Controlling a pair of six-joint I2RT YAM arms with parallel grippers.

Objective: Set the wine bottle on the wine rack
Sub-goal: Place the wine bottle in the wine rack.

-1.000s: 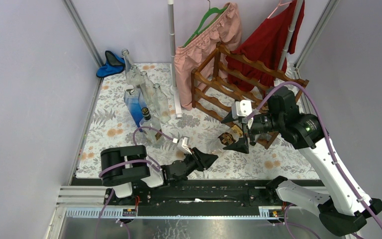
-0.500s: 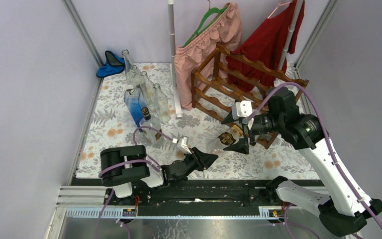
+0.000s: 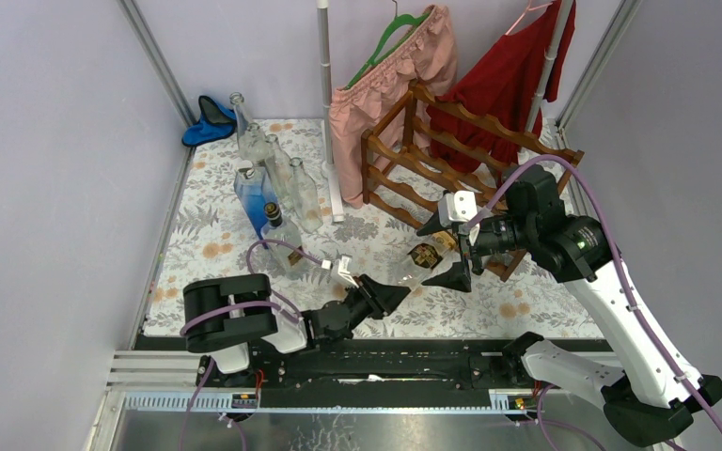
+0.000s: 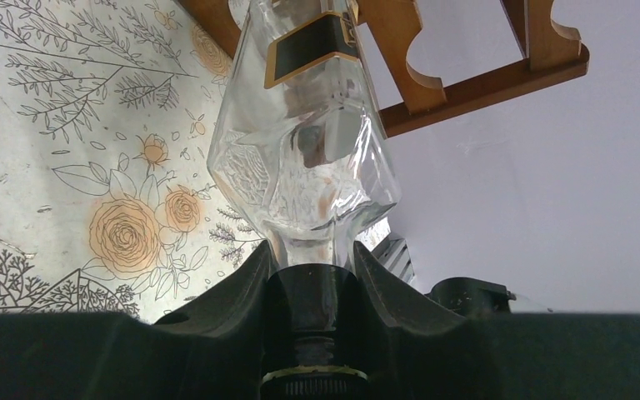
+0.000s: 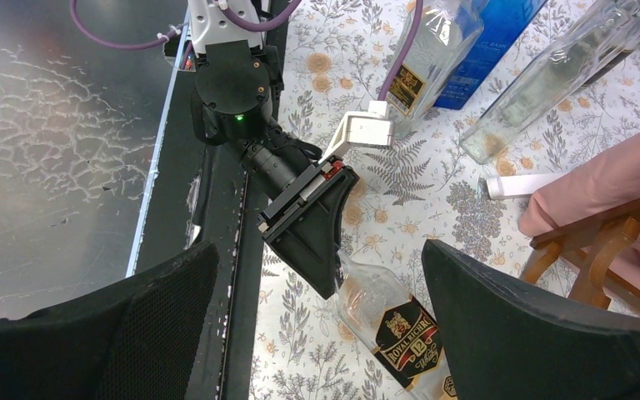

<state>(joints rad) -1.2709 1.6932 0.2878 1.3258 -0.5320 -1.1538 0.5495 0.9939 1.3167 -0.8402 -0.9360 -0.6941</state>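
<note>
While my left fingers (image 4: pixel 233 287) clamp the wine bottle (image 4: pixel 304 158) by its neck, my right fingers (image 5: pixel 542 333) hang spread wide well above it.

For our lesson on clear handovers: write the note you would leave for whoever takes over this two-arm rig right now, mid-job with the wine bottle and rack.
Left gripper: shut on the neck of the clear glass wine bottle with a black-and-gold label.
Right gripper: open, well above the bottle, not gripping.
Reddish-brown wooden wine rack: back right; the bottle is not on it.
Done: bottle picked up by the neck.
Left: probably lay the bottle on the rack with the left gripper, then release it.
</note>
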